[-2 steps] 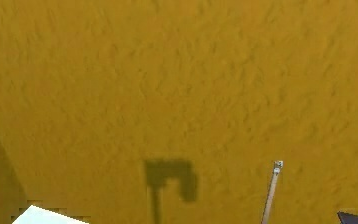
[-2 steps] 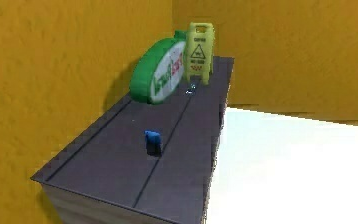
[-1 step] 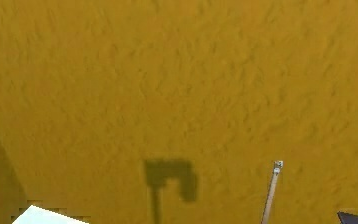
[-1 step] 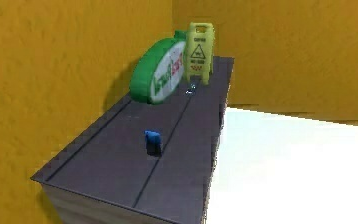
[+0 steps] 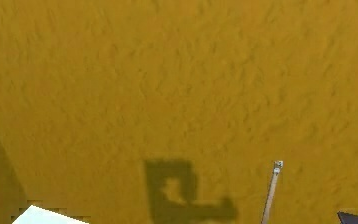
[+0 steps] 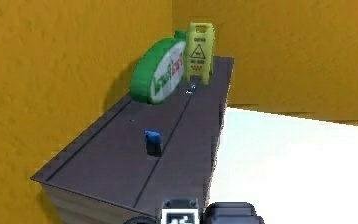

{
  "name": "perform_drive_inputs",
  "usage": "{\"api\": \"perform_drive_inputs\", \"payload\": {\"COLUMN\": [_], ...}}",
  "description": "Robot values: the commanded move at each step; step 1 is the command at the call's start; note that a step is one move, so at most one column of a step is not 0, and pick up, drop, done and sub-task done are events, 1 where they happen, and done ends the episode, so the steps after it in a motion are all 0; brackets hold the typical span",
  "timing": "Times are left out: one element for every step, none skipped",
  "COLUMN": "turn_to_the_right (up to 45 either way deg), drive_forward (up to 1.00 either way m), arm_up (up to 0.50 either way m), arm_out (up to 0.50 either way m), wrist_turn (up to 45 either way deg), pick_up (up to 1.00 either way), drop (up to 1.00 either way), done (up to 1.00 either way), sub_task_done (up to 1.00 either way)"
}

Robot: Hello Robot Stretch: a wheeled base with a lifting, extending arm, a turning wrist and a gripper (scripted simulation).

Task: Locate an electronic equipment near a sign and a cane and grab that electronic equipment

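Seeing a small blue device (image 6: 152,141), probably the electronic equipment, upright on the dark desk (image 6: 105,152), straight out beyond the claw (image 6: 145,218) and well apart from it. Placing the green sign (image 6: 162,68) and yellow floor sign (image 6: 199,52) farther out still. Finding the claw by the desk's near edge, beside a white marker (image 6: 177,213). Cannot tell its opening or load. Expecting an outward reach next.

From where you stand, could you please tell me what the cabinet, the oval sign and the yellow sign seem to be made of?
The cabinet looks like dark painted wood or laminate: matte top, faint seams. The oval sign is perhaps plastic: smooth green rim, white face. The yellow sign is likely plastic: even colour, folding floor-stand shape.
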Motion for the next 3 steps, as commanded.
{"api": "perform_drive_inputs", "payload": {"turn_to_the_right": [0.0, 0.0, 0.0], "drive_forward": [0.00, 0.00, 0.00], "arm_up": [0.00, 0.00, 0.00], "arm_out": [0.42, 0.00, 0.00], "wrist_turn": [0.0, 45.0, 45.0], "pick_up": [0.00, 0.00, 0.00], "drop": [0.00, 0.00, 0.00], "done": [0.00, 0.00, 0.00], "sub_task_done": [0.00, 0.00, 0.00]}}
